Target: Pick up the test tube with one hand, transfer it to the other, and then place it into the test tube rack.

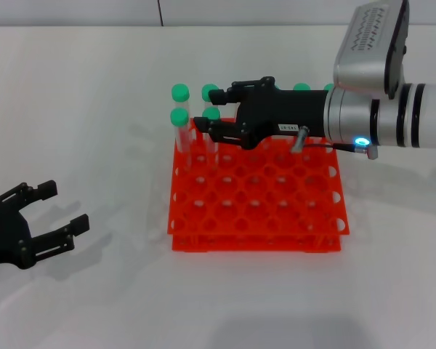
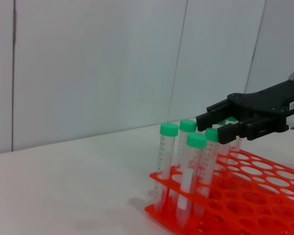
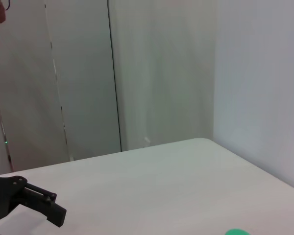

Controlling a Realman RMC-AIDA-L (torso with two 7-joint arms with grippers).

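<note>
Above the far left part of the bright orange-red square plastic test tube rack (image 1: 254,243), two-tiered and full of round holes: the black two-finger right gripper (image 1: 215,109) with a small white label, on a silver wrist with a blue ring light, reaching in from the right side. Fingers partly closed, about a cap's width apart. Between these fingers, the slim clear plastic test tube (image 1: 212,114) with a round green cap, standing upright in a hole of the second row from the far edge; cannot tell whether touched by a finger or not. Just beside it, three more green-capped tubes (image 1: 179,93) of the same look, also upright in the corner holes, and two further green caps (image 1: 301,88) peeking out behind the wrist at the far edge. In the left wrist view, the same cluster of tubes with the partly closed right gripper (image 2: 216,126) at cap height. Down at the near left of the white table (image 1: 94,109), well apart from the rack: the plain black left gripper (image 1: 62,209), low over the surface, fingers open, holding nothing
</note>
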